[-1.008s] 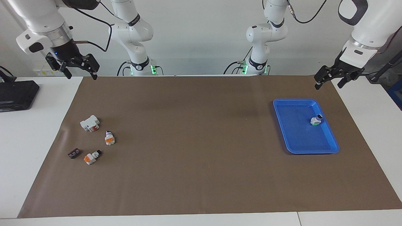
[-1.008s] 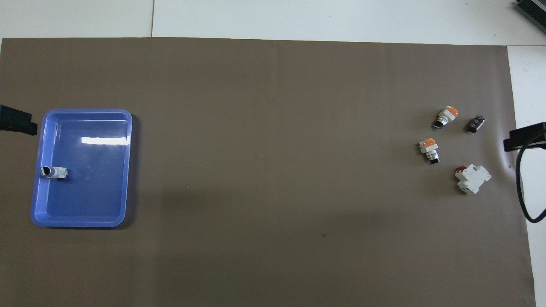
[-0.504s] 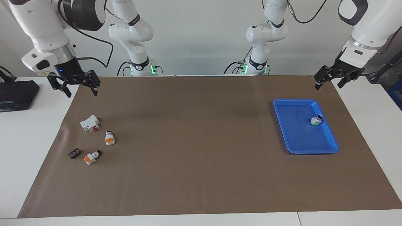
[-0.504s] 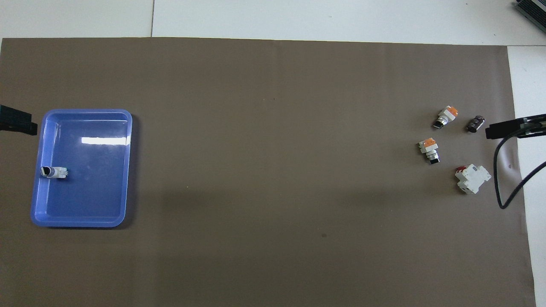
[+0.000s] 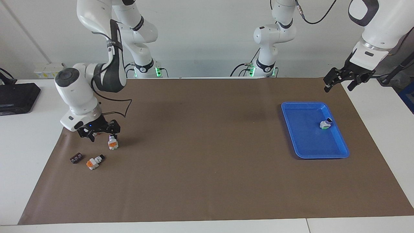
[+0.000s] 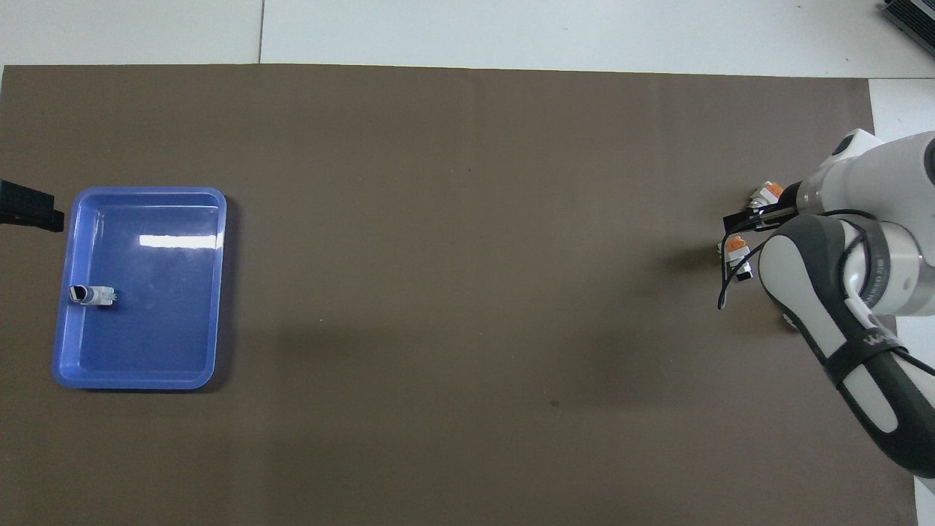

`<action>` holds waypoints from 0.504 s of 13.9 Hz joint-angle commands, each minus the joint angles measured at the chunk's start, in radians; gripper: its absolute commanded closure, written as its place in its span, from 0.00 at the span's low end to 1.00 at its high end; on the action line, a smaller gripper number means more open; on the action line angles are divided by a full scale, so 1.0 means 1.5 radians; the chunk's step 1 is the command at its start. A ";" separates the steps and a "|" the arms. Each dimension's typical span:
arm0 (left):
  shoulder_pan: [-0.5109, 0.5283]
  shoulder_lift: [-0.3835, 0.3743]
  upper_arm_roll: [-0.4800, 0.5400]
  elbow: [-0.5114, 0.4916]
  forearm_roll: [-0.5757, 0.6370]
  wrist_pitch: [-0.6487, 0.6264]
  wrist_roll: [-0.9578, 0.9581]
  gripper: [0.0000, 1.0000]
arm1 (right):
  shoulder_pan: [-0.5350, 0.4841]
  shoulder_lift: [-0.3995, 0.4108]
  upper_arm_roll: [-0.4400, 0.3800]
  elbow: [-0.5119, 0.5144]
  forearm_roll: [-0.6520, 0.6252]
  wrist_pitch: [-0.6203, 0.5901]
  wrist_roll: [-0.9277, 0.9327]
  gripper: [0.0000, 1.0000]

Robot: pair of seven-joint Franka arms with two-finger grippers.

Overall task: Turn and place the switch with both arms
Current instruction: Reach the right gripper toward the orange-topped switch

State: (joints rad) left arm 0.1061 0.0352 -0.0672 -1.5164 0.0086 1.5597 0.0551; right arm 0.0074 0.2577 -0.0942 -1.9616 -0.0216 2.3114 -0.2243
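Note:
Two white switches with orange faces and black knobs lie on the brown mat at the right arm's end: one (image 5: 112,142) (image 6: 733,253) nearer to the robots, the other (image 5: 93,162) (image 6: 765,193) farther from them. My right gripper (image 5: 101,133) is open and low over the mat, right beside the nearer switch and over the gap between it and the farther one; the larger white block is hidden by it. A third switch (image 5: 325,124) (image 6: 91,294) lies in the blue tray (image 5: 304,137) (image 6: 161,329). My left gripper (image 5: 339,86) is open and waits in the air over the mat's corner by the tray.
A flat black piece (image 5: 76,158) lies beside the farther switch, toward the mat's edge. A black device (image 5: 16,97) sits on the white table off the mat at the right arm's end. The right arm (image 6: 840,277) covers that corner in the overhead view.
My right arm has swung down and out from the mat's corner to just over the parts, now covering the larger white block. The left arm and all the parts have stayed still.

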 commanded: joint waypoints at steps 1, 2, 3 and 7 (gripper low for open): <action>0.003 -0.019 -0.002 -0.021 0.009 -0.002 -0.006 0.00 | -0.003 -0.015 0.002 -0.071 0.013 0.061 -0.020 0.00; 0.003 -0.019 -0.002 -0.022 0.009 -0.002 -0.006 0.00 | -0.003 -0.009 0.002 -0.077 0.013 0.062 -0.025 0.00; 0.003 -0.019 -0.002 -0.021 0.009 -0.002 -0.006 0.00 | -0.003 -0.008 0.002 -0.082 0.013 0.064 -0.050 0.00; 0.003 -0.019 -0.002 -0.021 0.009 -0.002 -0.006 0.00 | -0.012 0.021 0.001 -0.085 0.013 0.104 -0.120 0.02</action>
State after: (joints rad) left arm 0.1061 0.0351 -0.0672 -1.5166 0.0086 1.5596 0.0551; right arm 0.0046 0.2753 -0.0971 -2.0673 -0.0213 2.4164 -0.3460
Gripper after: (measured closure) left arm 0.000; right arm 0.013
